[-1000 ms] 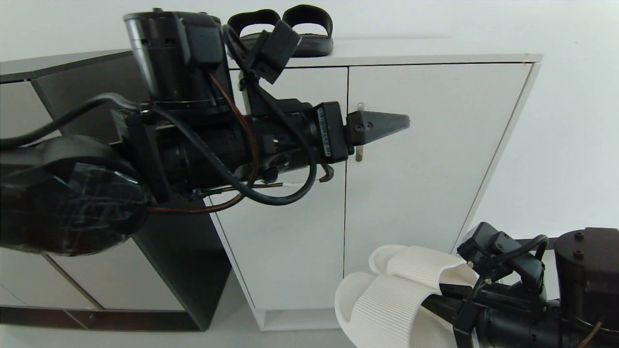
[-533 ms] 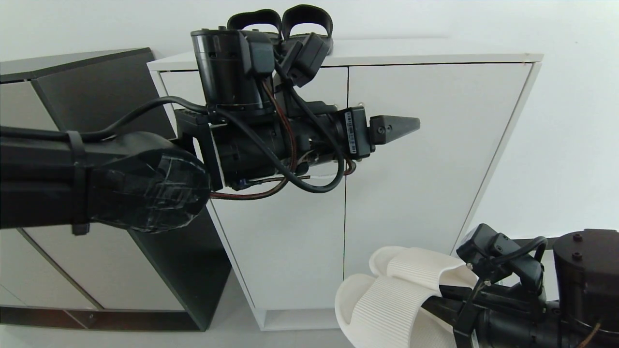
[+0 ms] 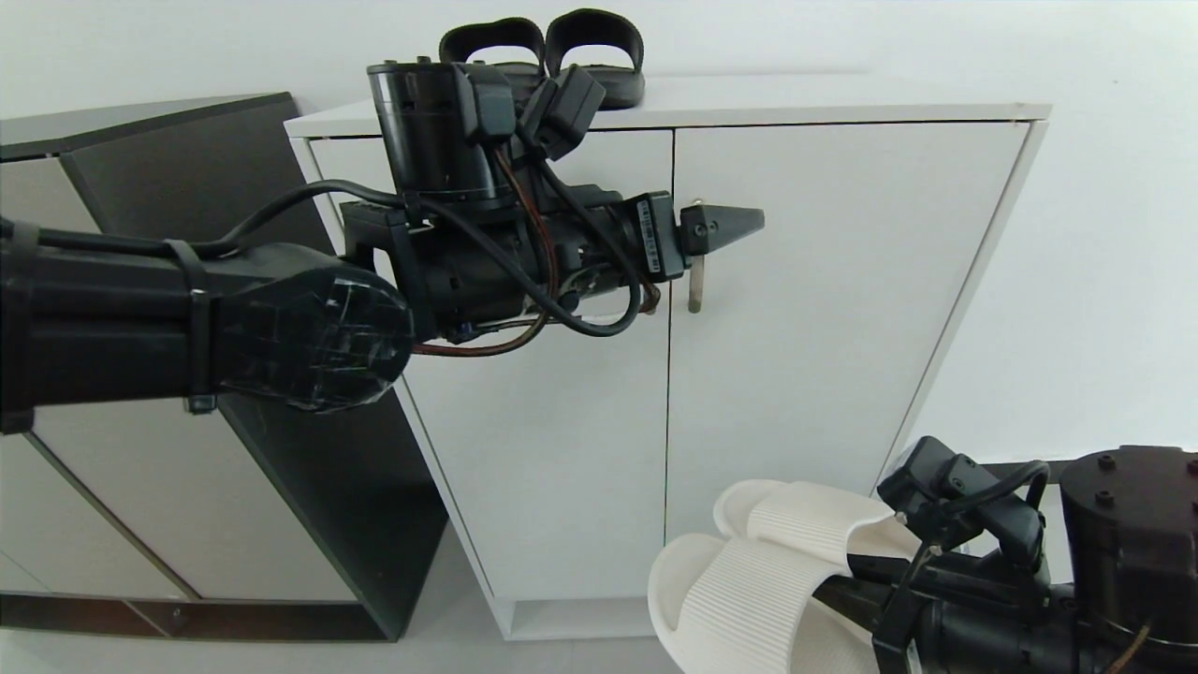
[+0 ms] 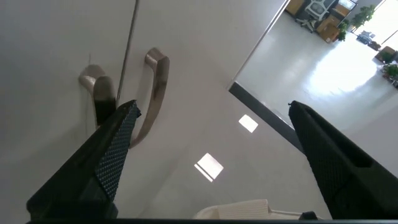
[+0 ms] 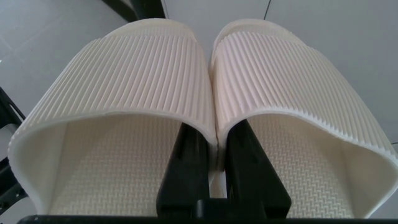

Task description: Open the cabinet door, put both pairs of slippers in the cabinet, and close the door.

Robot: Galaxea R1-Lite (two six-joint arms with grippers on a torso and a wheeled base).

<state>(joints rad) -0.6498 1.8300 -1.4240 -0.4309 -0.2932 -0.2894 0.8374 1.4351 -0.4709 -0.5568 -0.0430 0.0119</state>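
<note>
The white cabinet (image 3: 805, 337) stands on the floor (image 3: 449, 599) with both doors shut. Two metal handles flank the centre seam. The right door's handle (image 3: 694, 271) is upright just beside the seam.

The left gripper (image 3: 744, 223) is level with the top of that handle, and its jaws are wide apart. In the left wrist view, one handle (image 4: 154, 93) lies between the jaws, close to one finger (image 4: 112, 149). Contact cannot be confirmed.

The black slippers (image 3: 552, 51) sit side by side on the cabinet top, toward its left end.

The right gripper (image 5: 216, 143) is low, in front of the right door's base. Its jaws are narrow, clamped on the touching inner walls of the white slippers (image 3: 777, 562). This pair is held side by side, clear of the floor.

A dark cabinet (image 3: 187, 159) adjoins the white one on its left.
</note>
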